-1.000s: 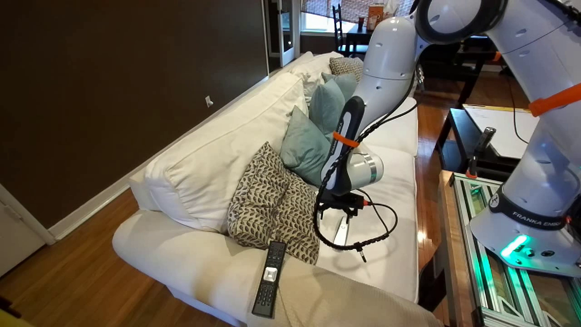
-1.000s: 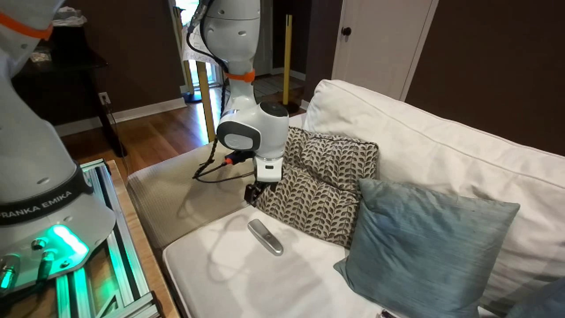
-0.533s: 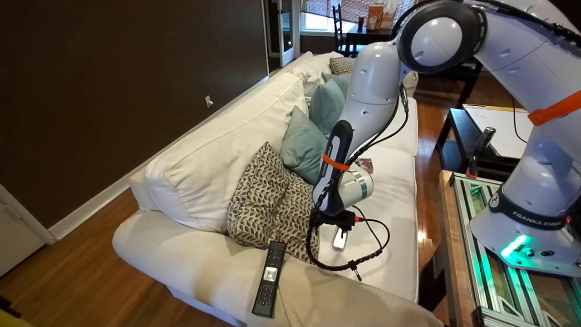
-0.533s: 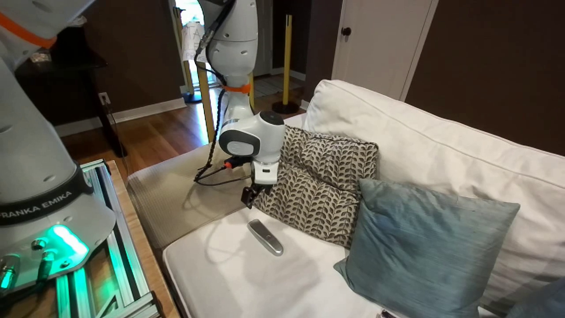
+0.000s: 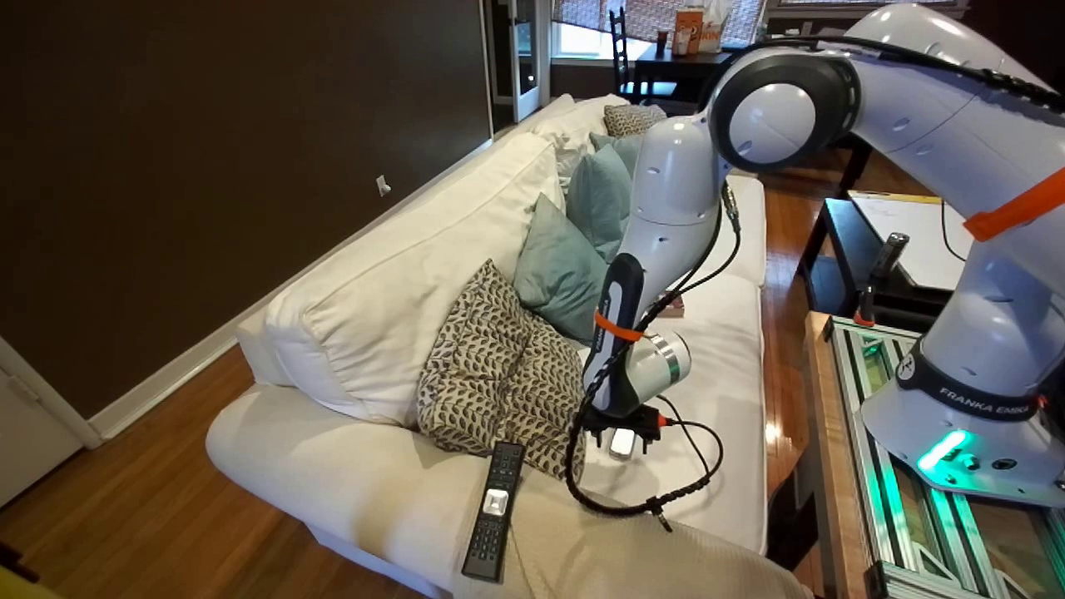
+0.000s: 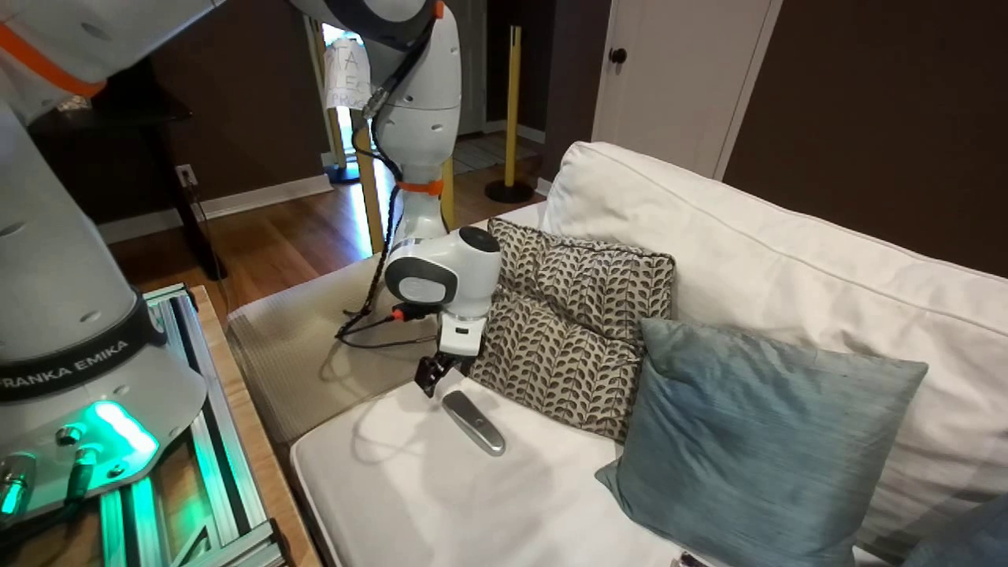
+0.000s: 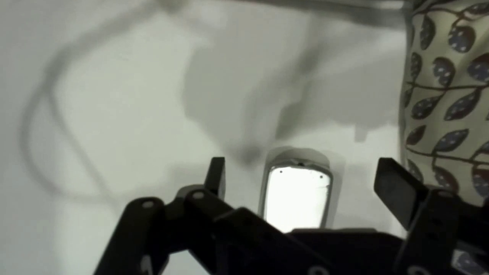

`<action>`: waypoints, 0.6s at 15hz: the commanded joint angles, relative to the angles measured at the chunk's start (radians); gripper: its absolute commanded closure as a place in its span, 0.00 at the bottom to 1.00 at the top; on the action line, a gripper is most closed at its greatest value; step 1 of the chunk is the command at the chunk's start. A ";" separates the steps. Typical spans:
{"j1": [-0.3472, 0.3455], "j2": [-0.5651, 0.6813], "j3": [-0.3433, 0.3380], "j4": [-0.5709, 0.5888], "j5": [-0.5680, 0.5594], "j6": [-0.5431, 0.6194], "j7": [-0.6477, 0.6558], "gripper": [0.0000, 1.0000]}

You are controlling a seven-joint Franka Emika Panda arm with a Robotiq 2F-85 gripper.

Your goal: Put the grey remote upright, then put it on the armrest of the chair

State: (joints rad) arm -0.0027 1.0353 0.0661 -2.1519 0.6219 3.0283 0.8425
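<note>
The grey remote (image 5: pixel 621 445) lies flat on the white seat cushion of the couch, the chair (image 6: pixel 394 488). In an exterior view its whole length shows (image 6: pixel 474 424). In the wrist view one bright end (image 7: pixel 296 198) shows between the fingers, and the rest is hidden by the gripper. My gripper (image 7: pixel 301 179) is open wide, with one finger on each side of the remote and gaps on both sides. In an exterior view the gripper (image 6: pixel 442 378) is above the cushion near the remote's armrest end. The padded armrest (image 5: pixel 333 466) is at the couch's near end.
The black remote (image 5: pixel 492 512) lies on the armrest beside a beige throw (image 6: pixel 339 339). A patterned pillow (image 6: pixel 551 346) stands close to the gripper, and teal pillows (image 6: pixel 764 441) are further along. The arm's cable (image 5: pixel 657 503) loops out beside the gripper.
The arm has come down, and my gripper is lower over the remote's armrest end. In an exterior view it has turned so both fingers show. The grey remote has not moved.
</note>
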 commanded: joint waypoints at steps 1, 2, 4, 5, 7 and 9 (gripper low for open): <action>0.020 0.047 -0.015 0.033 0.021 0.014 0.032 0.00; 0.019 0.053 -0.016 0.035 0.021 0.026 0.034 0.00; 0.020 0.061 -0.018 0.039 0.019 0.039 0.041 0.00; 0.027 0.064 -0.026 0.040 0.019 0.040 0.048 0.01; 0.028 0.064 -0.034 0.040 0.018 0.036 0.057 0.20; 0.031 0.065 -0.044 0.041 0.015 0.035 0.066 0.28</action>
State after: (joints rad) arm 0.0029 1.0712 0.0422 -2.1314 0.6218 3.0410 0.8835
